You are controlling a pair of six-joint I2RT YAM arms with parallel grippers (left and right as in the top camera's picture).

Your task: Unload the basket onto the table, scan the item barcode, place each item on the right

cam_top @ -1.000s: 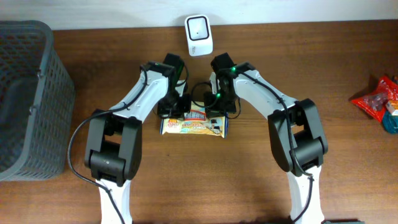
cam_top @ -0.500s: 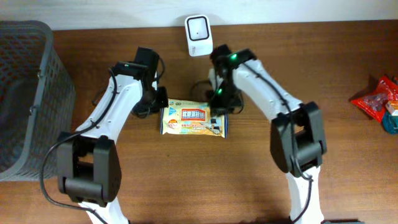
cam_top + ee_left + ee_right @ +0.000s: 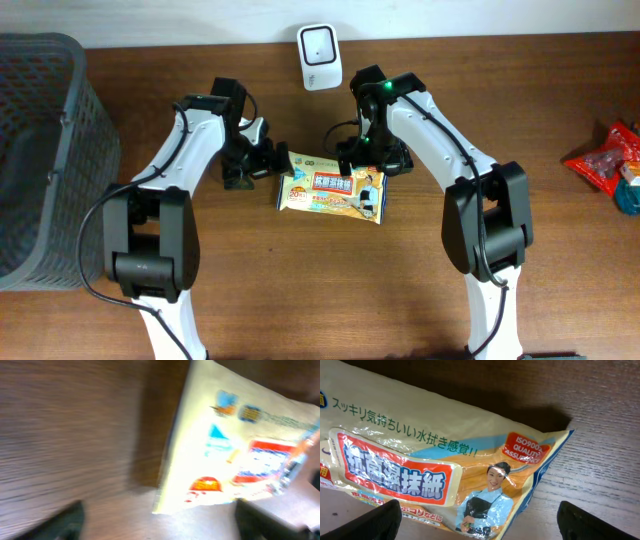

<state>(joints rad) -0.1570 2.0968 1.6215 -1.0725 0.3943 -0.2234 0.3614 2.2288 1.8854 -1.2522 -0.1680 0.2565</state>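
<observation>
The item, a cream and orange wipes packet with red Japanese lettering, lies flat on the wooden table, printed face up; no barcode shows. My left gripper stands open just left of the packet's upper left corner. In the blurred left wrist view the packet lies ahead of the open left gripper. My right gripper hovers open over the packet's upper right edge. In the right wrist view the packet fills the frame, with the right gripper spread wide above it. The white scanner stands at the table's back edge.
A dark mesh basket fills the left side of the table. A red snack bag lies at the far right edge. Bare wood stretches in front of the packet.
Both grippers have opened and let go of the packet. It now lies a little further right, slightly turned. The left arm has drawn back to the left.
</observation>
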